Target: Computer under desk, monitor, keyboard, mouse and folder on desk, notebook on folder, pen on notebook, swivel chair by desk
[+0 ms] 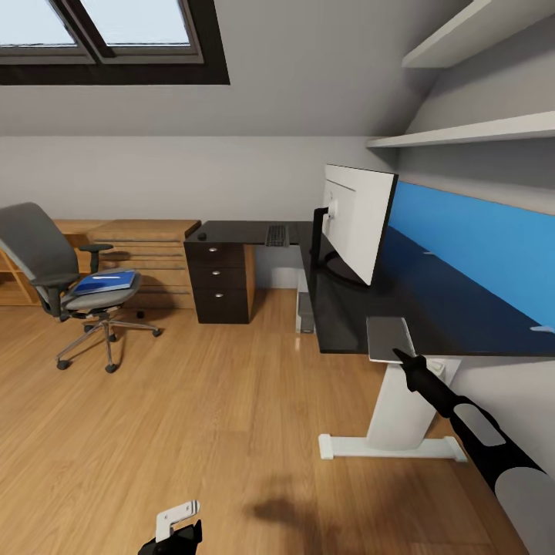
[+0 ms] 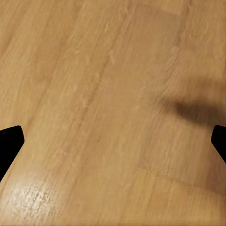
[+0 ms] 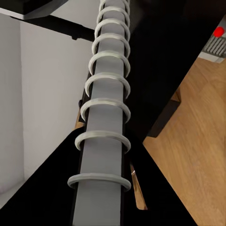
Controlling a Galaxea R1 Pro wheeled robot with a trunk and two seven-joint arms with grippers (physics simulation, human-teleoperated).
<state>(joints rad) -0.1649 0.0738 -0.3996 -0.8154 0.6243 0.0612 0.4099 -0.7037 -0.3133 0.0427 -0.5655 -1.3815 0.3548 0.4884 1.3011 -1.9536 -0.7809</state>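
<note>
The black desk (image 1: pixel 339 324) carries the monitor (image 1: pixel 358 223), the keyboard (image 1: pixel 276 235) on its far wing and the small dark mouse (image 1: pixel 202 236) at the far left corner. The grey computer (image 1: pixel 304 307) stands under the desk. The notebook (image 1: pixel 388 335) lies at the desk's near edge, and my right gripper (image 1: pixel 402 357) is shut on its spiral spine (image 3: pixel 106 94). The swivel chair (image 1: pixel 46 262) stands apart at the left with the blue folder (image 1: pixel 104 282) on its seat. A thin pale streak lies on the folder, and I cannot tell if it is the pen. My left gripper (image 1: pixel 179 528) hangs open over the floor.
A black drawer unit (image 1: pixel 222 281) stands under the desk's far wing, with low wood shelf units (image 1: pixel 146 247) beside it. A blue panel (image 1: pixel 478 239) backs the desk, and the desk's white leg (image 1: pixel 401 420) stands near my right arm. Wood floor (image 2: pixel 113 94) stretches between me and the chair.
</note>
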